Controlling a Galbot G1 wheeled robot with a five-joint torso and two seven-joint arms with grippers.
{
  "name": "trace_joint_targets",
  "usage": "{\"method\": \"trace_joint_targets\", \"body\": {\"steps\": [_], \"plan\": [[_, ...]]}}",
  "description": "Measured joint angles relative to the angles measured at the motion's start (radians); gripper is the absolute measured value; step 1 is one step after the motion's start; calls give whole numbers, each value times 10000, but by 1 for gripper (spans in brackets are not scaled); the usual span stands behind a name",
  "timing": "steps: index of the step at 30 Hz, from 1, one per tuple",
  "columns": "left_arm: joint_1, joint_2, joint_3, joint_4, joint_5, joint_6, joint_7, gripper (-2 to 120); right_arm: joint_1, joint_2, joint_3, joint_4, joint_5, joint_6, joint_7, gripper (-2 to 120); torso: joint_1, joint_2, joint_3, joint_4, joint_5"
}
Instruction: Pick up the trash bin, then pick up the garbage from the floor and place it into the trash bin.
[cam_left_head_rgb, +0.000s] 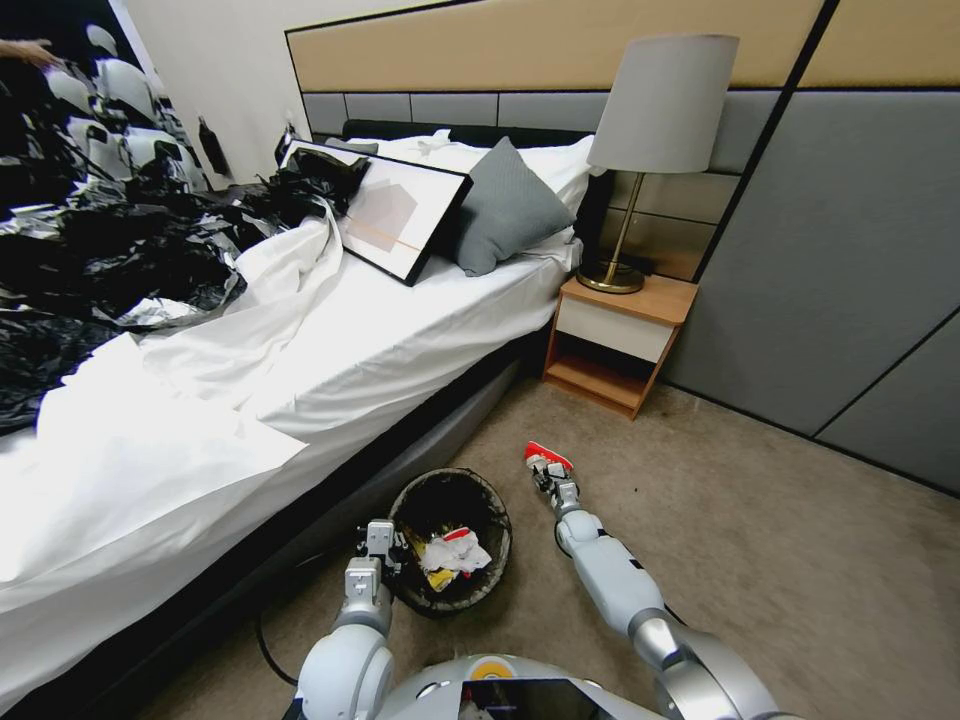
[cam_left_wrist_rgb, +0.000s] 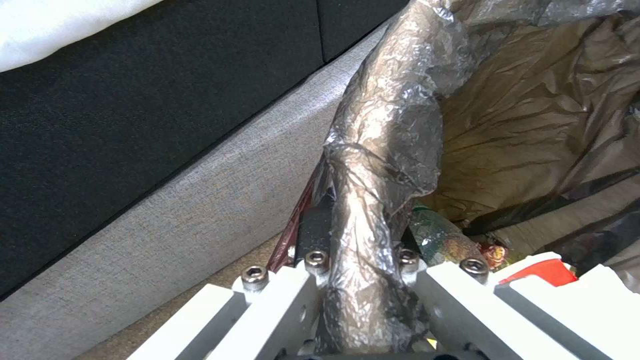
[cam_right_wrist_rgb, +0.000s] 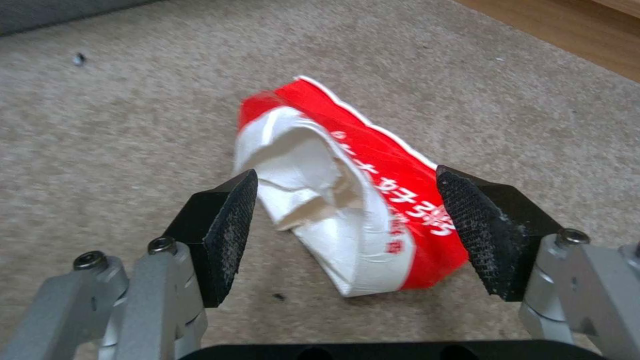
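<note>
The trash bin (cam_left_head_rgb: 450, 540) stands on the floor (cam_left_head_rgb: 780, 560) beside the bed (cam_left_head_rgb: 330, 350), with litter inside. To its right lies a wrapper (cam_left_head_rgb: 546, 456); behind that, a nightstand (cam_left_head_rgb: 618, 340) carries a lamp (cam_left_head_rgb: 655, 140).

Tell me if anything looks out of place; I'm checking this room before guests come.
Yes. A red and white wrapper lies crumpled on the carpet near the nightstand, between the open right tool's pads. On the bed, black plastic sheeting is heaped and a framed picture lies askew against a pillow.

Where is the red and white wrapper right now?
The wrapper lies on the carpet between the right gripper's open pads, right of the trash bin, before the nightstand.
</note>
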Motion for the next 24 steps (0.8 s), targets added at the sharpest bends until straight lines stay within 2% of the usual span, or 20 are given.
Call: {"method": "trace_joint_targets", "body": {"steps": [6, 12, 24], "plan": [[-4, -5, 10, 0, 0, 0, 0, 0, 248, -56, -8, -388, 24, 40, -128, 71, -1, 0, 0, 0, -1], [15, 9, -1, -23, 0, 0, -2, 0, 615, -61, -8, -965, 43, 78, -211, 67, 0, 0, 1, -1, -1], [88, -19, 41, -14, 46, -7, -4, 0, 1290, 66, 0, -1938, 284, -137, -487, 68, -1, 0, 1, 0, 0]]}}
